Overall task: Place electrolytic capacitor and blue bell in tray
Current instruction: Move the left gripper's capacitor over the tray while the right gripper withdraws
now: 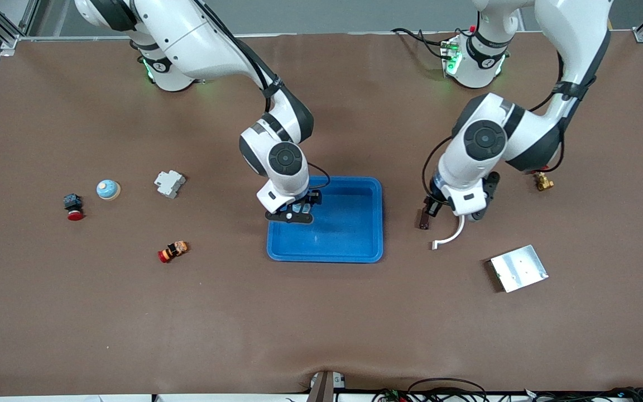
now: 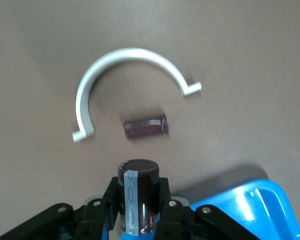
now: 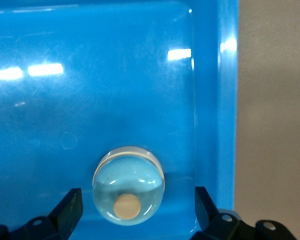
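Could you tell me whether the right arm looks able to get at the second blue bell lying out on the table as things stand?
Probably yes. The right gripper hangs open over the tray, where one bell already lies free. The other blue bell sits uncovered toward the right arm's end of the table, apart from its neighbours.

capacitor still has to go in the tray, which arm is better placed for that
Left. The left gripper already holds the capacitor beside the tray; the right gripper is open over the blue bell lying in it.
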Controlling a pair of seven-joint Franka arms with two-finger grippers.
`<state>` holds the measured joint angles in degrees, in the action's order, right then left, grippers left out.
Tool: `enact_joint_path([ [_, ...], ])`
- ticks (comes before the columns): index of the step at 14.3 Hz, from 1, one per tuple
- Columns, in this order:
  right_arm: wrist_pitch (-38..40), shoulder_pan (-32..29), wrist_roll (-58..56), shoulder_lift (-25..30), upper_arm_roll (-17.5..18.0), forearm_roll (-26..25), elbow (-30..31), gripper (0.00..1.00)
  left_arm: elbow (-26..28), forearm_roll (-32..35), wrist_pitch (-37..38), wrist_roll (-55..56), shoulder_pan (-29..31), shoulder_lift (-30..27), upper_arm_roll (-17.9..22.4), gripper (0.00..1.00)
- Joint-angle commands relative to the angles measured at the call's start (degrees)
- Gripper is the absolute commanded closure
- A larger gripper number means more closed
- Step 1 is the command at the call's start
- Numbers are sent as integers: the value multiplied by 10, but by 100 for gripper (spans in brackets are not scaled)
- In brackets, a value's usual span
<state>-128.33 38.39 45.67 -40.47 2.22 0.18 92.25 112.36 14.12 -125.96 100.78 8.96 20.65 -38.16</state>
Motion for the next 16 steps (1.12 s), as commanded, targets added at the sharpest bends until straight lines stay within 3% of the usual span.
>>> enact_joint_path([
  [1, 19, -24, 2, 6, 9, -5, -6, 0, -52, -4, 5, 77, -41, 45, -3, 100],
  [5, 94, -90, -42, 61, 9, -5, -4, 0, -66, 16, -61, 223, -97, 84, 2, 100],
  [9, 134, -175, -165, 154, 7, -4, 55, 0, -75, 148, -88, 414, -129, 144, 2, 100],
  [13, 135, -270, -281, 224, 4, -4, 127, 0, -103, 162, -88, 478, -149, 185, 2, 100],
  [16, 137, -339, -374, 241, -3, -4, 142, 0, -105, 170, -92, 502, -169, 193, 11, 100],
])
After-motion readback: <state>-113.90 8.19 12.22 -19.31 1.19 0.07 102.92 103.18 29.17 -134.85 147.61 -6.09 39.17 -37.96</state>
